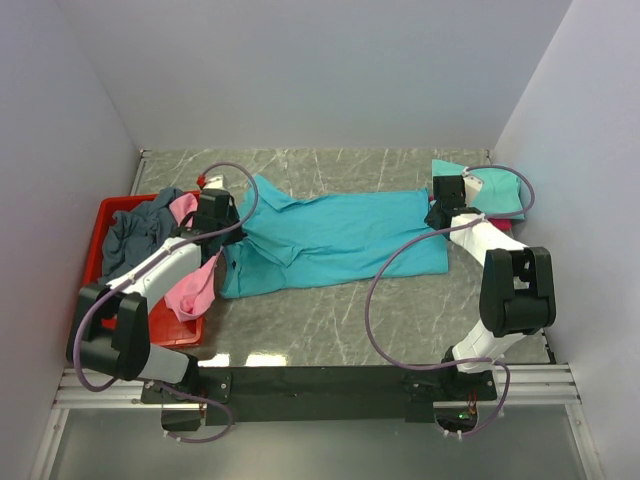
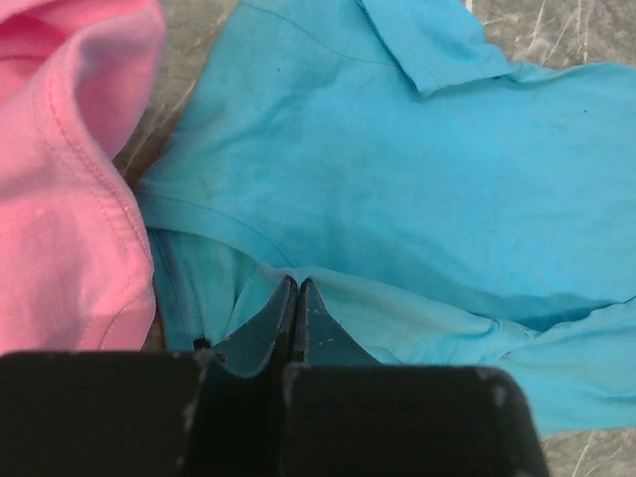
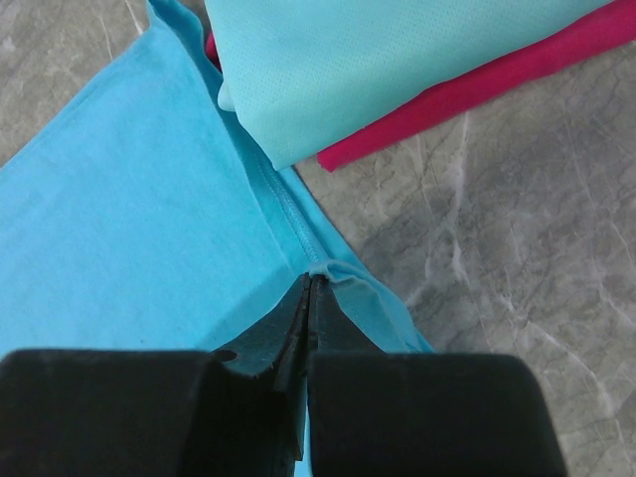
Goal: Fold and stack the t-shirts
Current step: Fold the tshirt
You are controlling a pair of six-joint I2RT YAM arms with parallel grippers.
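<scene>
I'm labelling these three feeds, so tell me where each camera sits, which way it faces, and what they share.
Top external: above and behind the bases, facing down at the table; left arm and right arm show.
Left wrist: on the left arm, facing down; left hand shut on the turquoise shirt, pink shirt alongside.
Right wrist: on the right arm, facing down; right hand pinches the turquoise shirt's hem near the mint-green shirt.
Shared: all three show the turquoise shirt.

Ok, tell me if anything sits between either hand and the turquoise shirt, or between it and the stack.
Nothing visible does. The left hand and the right hand are each shut on the turquoise shirt. The mint-green shirt, stacked on the crimson shirt, lies at the held hem; the pink shirt lies off to one side.
</scene>
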